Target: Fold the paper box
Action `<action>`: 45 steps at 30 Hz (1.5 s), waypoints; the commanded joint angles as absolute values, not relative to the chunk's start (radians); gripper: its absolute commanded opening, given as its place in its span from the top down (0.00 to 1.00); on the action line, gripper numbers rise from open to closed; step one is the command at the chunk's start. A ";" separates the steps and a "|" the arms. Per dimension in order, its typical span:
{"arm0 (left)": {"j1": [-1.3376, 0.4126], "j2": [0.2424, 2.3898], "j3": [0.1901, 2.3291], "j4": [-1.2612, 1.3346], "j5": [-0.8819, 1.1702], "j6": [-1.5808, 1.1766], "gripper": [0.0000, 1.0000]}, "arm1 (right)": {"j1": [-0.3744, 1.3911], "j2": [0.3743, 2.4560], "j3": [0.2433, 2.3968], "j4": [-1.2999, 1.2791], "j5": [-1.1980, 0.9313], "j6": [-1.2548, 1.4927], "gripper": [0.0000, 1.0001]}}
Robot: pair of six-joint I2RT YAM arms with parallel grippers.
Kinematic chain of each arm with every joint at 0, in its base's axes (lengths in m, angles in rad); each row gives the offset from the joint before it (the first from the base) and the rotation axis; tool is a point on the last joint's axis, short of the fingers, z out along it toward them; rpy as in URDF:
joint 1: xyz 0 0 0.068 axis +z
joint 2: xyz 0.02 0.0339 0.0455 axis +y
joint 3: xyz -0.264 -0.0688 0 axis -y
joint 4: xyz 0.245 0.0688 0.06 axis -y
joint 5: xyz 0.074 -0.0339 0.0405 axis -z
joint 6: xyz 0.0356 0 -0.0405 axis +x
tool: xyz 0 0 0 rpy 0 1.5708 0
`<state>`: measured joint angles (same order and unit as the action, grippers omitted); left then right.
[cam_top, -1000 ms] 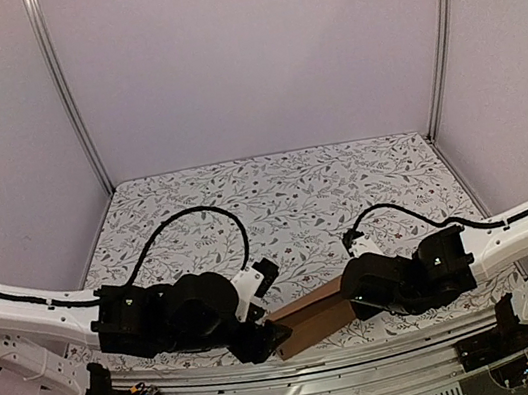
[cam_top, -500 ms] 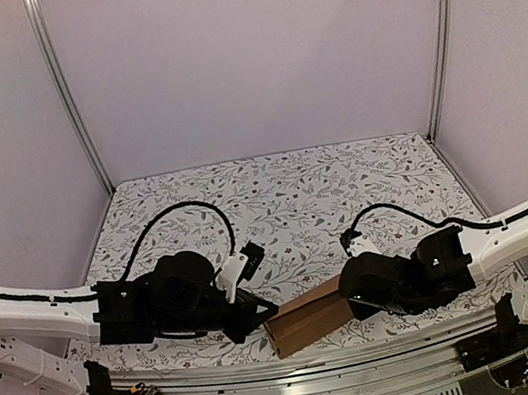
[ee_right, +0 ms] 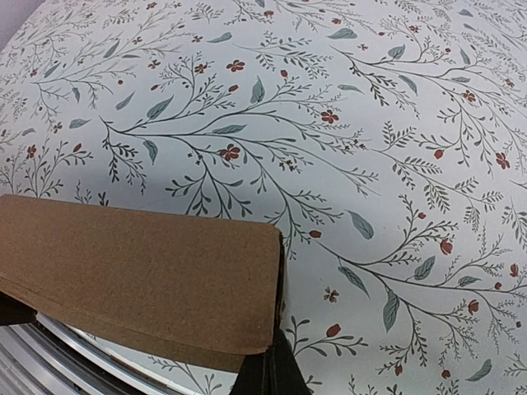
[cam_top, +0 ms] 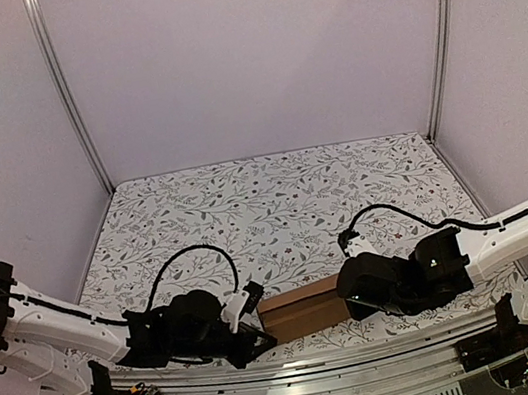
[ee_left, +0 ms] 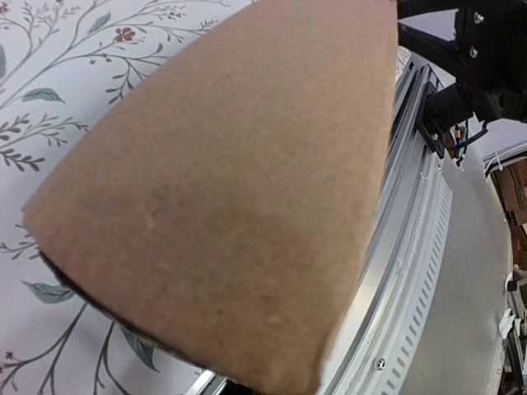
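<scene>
Right pincer (cam_top: 350,297), seen from above at the near edge of the table (cam_top: 276,206), just right of the middle, meets the right end of the paper box (cam_top: 301,310). In its own wrist view a dark finger (ee_right: 265,374) shows beneath the box's corner, and it is judged to be clenched on that end. Left pincer (cam_top: 254,333) is at the opposite, left end of the box. Its wrist view is almost filled by brown cardboard with no finger showing, but the pincer is clenched. The box lies flat against the near edge at about mid-width, its long axis running left to right and roughly parallel to that edge, so it sits directly between the two pincers, each equally close to its own end. The metal rail (cam_top: 304,378) of the frame runs just in front of the box on the near side and leaves little room there. The far side is patterned tabletop, with only the arms' black cables (cam_top: 388,212) looping above it. Any further folding is judged to depend on the right-hand grip holding the box steady while the left end is worked.
</scene>
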<state>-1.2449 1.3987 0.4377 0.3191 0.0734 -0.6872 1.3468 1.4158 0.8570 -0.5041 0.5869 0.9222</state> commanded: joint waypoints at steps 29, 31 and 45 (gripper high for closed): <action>-1.117 1.347 0.730 0.161 0.272 -0.554 1.00 | 1.342 1.429 0.829 -0.447 0.555 0.801 1.00; -1.114 1.403 0.746 0.168 0.256 -0.548 1.00 | 1.341 1.426 0.825 -0.440 0.553 0.796 1.00; -1.109 1.541 0.682 0.298 0.210 -0.587 1.00 | 1.342 1.418 0.819 -0.427 0.539 0.781 1.00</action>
